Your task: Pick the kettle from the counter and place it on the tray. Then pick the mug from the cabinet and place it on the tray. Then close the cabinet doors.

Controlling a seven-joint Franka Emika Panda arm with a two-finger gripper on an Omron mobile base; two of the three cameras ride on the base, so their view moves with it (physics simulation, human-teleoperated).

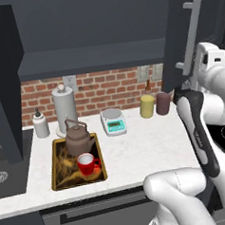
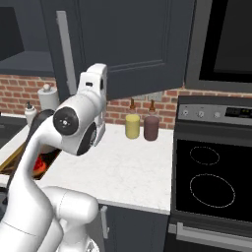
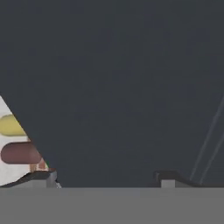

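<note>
The brown kettle [image 1: 78,138] stands on the far end of the black gold-rimmed tray [image 1: 59,177] on the white counter [image 1: 145,150]. The red mug [image 1: 86,163] sits on the tray just in front of it. The cabinet [image 1: 91,58] above is open, and its left door [image 1: 3,93] swings out at the left. My white hand is against the outer face of the right cabinet door [image 1: 177,29] [image 2: 133,44], beside its silver bar handle [image 1: 192,32] [image 2: 66,54]. In the hand view the gripper [image 3: 106,178] is open, its fingertips wide apart close to the dark door face [image 3: 122,87].
A yellow jar [image 1: 147,106] and a brown jar [image 1: 163,103] stand under the right door by the brick wall. A white-and-teal scale [image 1: 113,121], a paper-towel roll [image 1: 64,108] and a soap bottle [image 1: 40,123] are behind the tray. The black stovetop [image 2: 211,182] lies to the right, the sink [image 1: 4,174] to the left.
</note>
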